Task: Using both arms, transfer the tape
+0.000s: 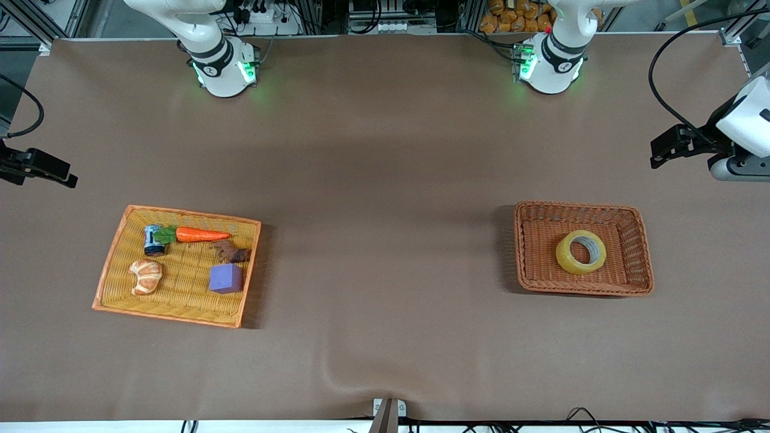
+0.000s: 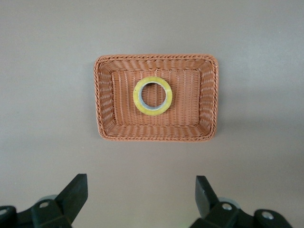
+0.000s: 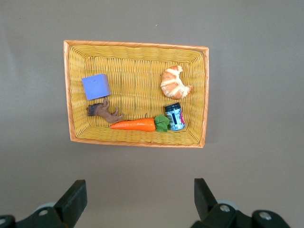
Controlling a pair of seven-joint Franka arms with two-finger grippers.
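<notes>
One roll of tape (image 1: pixel 581 252) lies flat in the brown wicker basket (image 1: pixel 639 224) toward the left arm's end of the table, a little toward the 1 o'clock corner of the basket's floor in the front view, its grey core facing up. Nothing touches it.

The left gripper (image 2: pixel 141 199) hangs high over the bare table beside that basket, its fingers spread wide and holding nothing. The right gripper (image 3: pixel 140 199) hangs likewise over the table by the yellow tray (image 1: pixel 114 258), spread and empty.

The first step looks to be the left arm's pick. I would centre the gripper above the roll, put one finger down through the core and the other outside the ring, and pinch the wall on the side away from the basket's rim, so the fingers do not snag the weave. A grip that leaves part of the ring free would suit the hand-over.

The yellow tray holds a carrot (image 1: pixel 201 234), a croissant (image 1: pixel 146 276), a purple cube (image 1: pixel 226 278), a small can (image 1: pixel 154 240) and a brown figure (image 1: pixel 231 252) whose kind I cannot make out. In the front view both arms are cut off at the frame's edges; the fingers still show
</notes>
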